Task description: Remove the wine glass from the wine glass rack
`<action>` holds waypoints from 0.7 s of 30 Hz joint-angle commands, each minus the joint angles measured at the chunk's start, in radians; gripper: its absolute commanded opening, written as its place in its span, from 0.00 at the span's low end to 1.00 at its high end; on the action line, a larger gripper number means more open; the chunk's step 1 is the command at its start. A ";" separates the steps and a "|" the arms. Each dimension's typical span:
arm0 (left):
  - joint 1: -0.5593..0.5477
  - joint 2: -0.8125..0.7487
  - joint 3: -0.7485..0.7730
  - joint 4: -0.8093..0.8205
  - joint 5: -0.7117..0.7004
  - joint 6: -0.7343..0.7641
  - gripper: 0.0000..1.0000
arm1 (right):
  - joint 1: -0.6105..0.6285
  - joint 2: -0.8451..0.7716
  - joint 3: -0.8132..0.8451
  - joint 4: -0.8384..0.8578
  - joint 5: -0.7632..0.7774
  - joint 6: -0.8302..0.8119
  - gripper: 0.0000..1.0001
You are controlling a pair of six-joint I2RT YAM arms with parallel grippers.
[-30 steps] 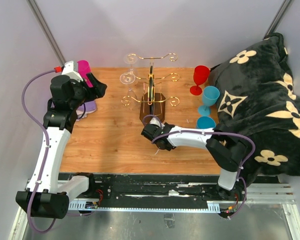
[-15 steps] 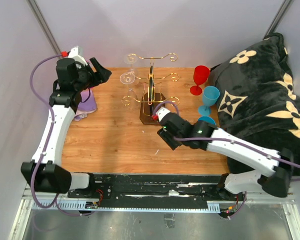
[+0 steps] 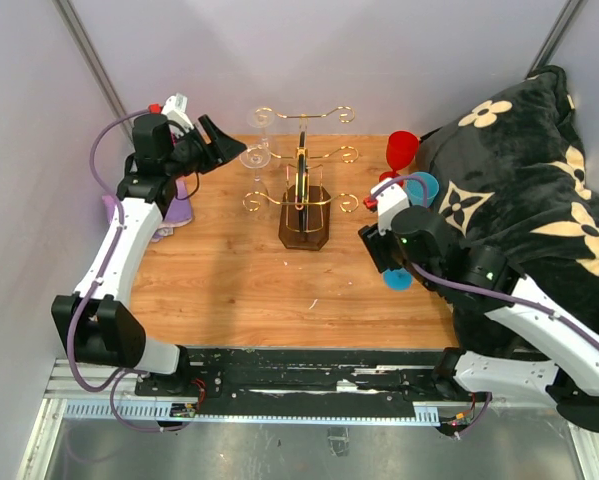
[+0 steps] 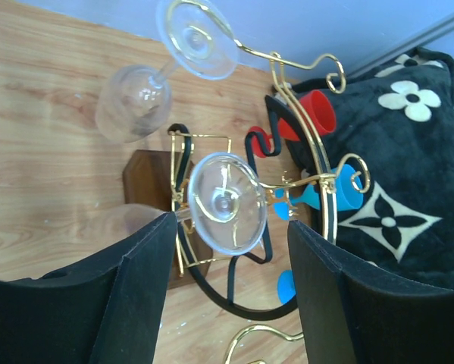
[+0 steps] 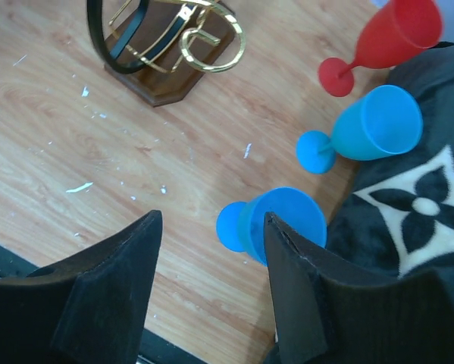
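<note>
L gripper (image 4: pixel 230 221) spread wide by wine glass (image 4: pixel 220 199) on rack (image 3: pixel 303 228), R gripper (image 5: pixel 211 220) spread too

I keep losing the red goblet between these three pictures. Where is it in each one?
Top external: the red goblet stands upper right of centre, beside the black blanket.
Left wrist: upper right of centre, seen past the gold wires.
Right wrist: top right corner.
Shared landmark: the wine glass rack, with its brown wooden base in every view.
</note>
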 commanded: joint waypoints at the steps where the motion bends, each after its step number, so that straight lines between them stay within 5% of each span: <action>1: -0.030 0.036 -0.006 0.046 0.038 -0.022 0.65 | -0.034 -0.056 -0.001 0.032 0.084 -0.037 0.57; 13: -0.041 0.083 0.008 0.014 -0.031 0.007 0.60 | -0.048 -0.100 0.019 0.038 0.153 -0.051 0.57; 21: -0.064 0.122 -0.002 0.073 0.020 -0.036 0.35 | -0.051 -0.116 -0.007 0.046 0.169 -0.052 0.59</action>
